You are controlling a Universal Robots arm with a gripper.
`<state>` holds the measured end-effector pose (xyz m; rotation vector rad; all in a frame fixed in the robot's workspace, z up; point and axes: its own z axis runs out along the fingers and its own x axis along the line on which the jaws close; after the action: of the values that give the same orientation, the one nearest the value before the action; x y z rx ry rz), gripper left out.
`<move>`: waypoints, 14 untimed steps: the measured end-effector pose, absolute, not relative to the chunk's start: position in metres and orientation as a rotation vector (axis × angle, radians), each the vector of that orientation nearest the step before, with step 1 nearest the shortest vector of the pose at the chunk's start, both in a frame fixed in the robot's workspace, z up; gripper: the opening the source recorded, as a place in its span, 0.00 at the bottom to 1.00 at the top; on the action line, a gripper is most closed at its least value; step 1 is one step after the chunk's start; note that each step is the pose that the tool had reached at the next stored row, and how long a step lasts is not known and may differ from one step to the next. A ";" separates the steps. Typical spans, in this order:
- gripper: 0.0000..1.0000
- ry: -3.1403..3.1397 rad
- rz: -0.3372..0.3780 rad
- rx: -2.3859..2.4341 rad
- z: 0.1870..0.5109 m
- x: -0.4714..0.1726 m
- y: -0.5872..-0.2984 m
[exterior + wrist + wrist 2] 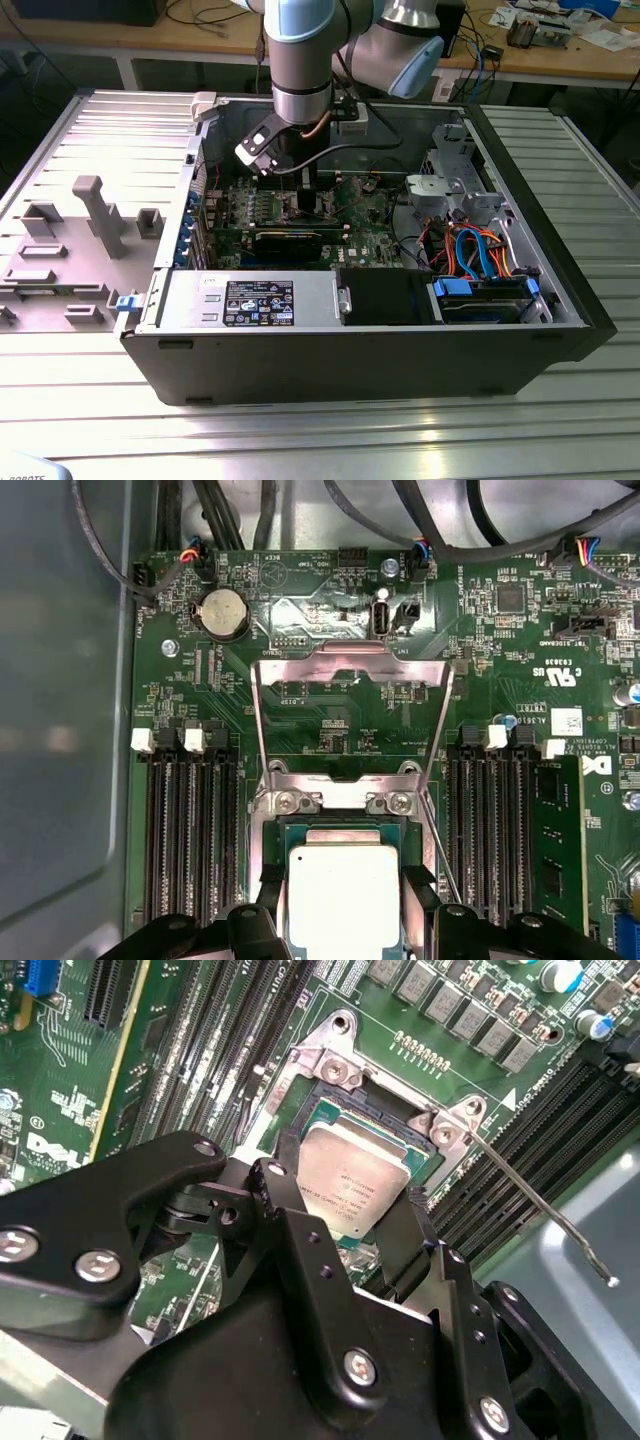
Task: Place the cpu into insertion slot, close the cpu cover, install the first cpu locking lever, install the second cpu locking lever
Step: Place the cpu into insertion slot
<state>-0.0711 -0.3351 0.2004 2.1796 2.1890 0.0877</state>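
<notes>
The cpu [355, 1185] lies flat in the insertion slot [325, 1060] on the green board, its dull silver top showing. My gripper [350, 1195] is low over the slot, and its black fingers [290, 1185] press against two opposite edges of the chip. In the first wrist view the cpu [343, 895] sits between the two fingers [262, 910], just beyond the slot's silver hinge edge [335, 802]. The cpu cover [350, 663] stands flipped up and open behind the slot. A thin locking lever [540, 1200] sticks out free to one side. In the exterior view the gripper [300, 190] reaches down inside the computer case.
Black memory slots [190, 840] flank the socket on both sides. A long black card [290, 240] lies across the board, with a power supply [250, 300] in front. A drive cage with blue and orange cables [470, 250] is at the exterior view's right. Grey fixtures [95, 210] stand outside the case.
</notes>
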 end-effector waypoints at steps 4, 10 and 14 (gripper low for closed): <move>0.54 2.189 0.087 2.180 0.198 -0.071 -0.335; 0.54 2.189 0.087 2.180 0.197 -0.071 -0.335; 0.54 2.189 0.087 2.180 0.196 -0.071 -0.335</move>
<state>-0.0714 -0.3351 0.1964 2.1797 2.1889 0.0874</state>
